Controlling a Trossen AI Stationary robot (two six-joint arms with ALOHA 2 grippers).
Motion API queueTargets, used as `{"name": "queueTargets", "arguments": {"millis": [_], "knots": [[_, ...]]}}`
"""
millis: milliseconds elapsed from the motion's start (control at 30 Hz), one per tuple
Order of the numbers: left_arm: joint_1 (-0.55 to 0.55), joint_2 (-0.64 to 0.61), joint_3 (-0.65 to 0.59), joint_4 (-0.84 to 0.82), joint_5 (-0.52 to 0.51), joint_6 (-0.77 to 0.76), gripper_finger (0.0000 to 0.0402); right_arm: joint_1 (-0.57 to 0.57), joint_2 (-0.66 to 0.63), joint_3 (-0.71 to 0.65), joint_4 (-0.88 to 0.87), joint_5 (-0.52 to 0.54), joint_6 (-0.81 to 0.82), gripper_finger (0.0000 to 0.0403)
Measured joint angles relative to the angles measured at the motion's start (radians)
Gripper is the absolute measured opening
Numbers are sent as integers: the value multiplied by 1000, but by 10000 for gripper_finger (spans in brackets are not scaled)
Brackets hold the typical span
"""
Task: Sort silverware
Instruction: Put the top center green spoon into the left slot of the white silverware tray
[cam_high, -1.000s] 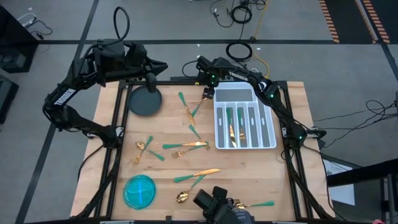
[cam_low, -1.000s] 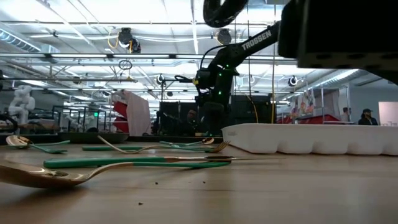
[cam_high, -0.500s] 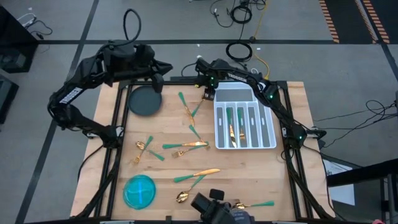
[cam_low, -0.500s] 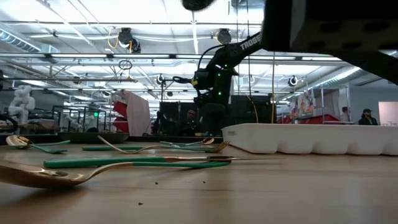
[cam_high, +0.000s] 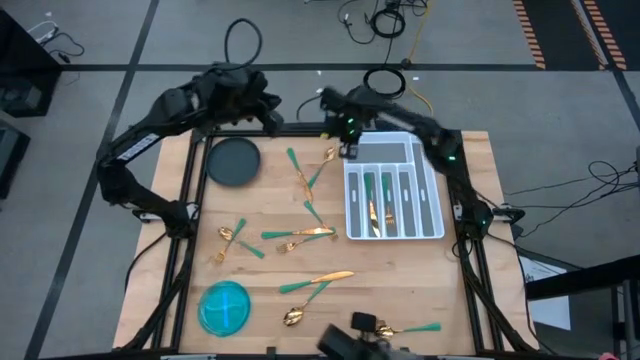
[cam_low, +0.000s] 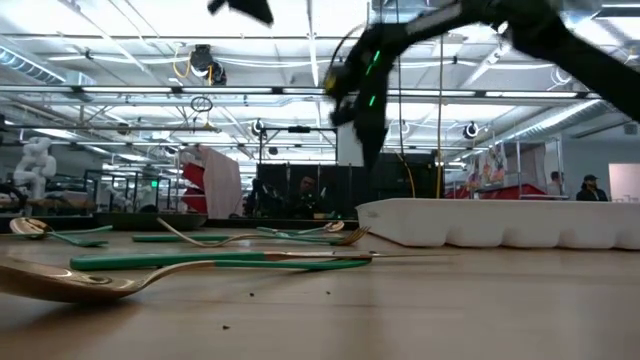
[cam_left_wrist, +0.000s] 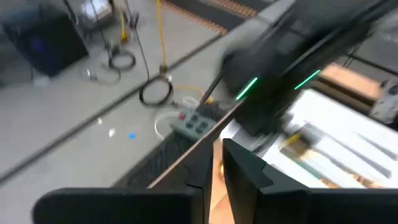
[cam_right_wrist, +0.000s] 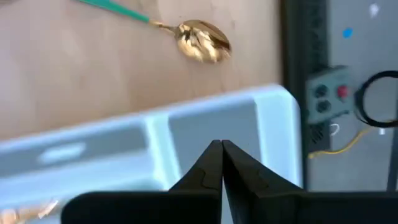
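Jaws together, empty, on right gripper (cam_right_wrist: 221, 163), w/ white tray (cam_right_wrist: 186, 134) just below; left gripper (cam_left_wrist: 214, 167) jaws nearly together, empty.

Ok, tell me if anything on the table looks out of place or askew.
Most silverware still lies scattered at odd angles on the table, outside the white tray. One spoon sits at the near edge. Nothing looks spilled or damaged.
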Motion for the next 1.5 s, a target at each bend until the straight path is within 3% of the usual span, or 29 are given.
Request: {"name": "queueTargets", "arguments": {"millis": [133, 267, 433, 600, 733, 967, 1267, 1500], "knots": [[108, 1, -205, 187, 154, -23, 8, -2, -220, 0, -53, 32, 41, 0], [191, 23, -440, 514, 289, -42, 6, 4, -468, 2, -70, 114, 117, 0], [229, 203, -577, 810, 345, -152, 3, 53, -667, 3, -77, 181, 231, 0], [204, 396, -506, 850, 386, -203, 2, 105, -753, 2, -131, 239, 338, 0], [175, 509, -425, 828, 330, -288, 2, 152, -780, 1, -162, 234, 396, 0], [170, 669, -231, 581, 212, -338, 1, 235, -804, 1, -163, 232, 434, 0], [164, 798, -31, 424, 202, -366, 0, 315, -804, 1, -160, 231, 450, 0], [157, 842, 43, 322, 265, -364, 0, 352, -804, 1, -158, 231, 450, 0]]}}
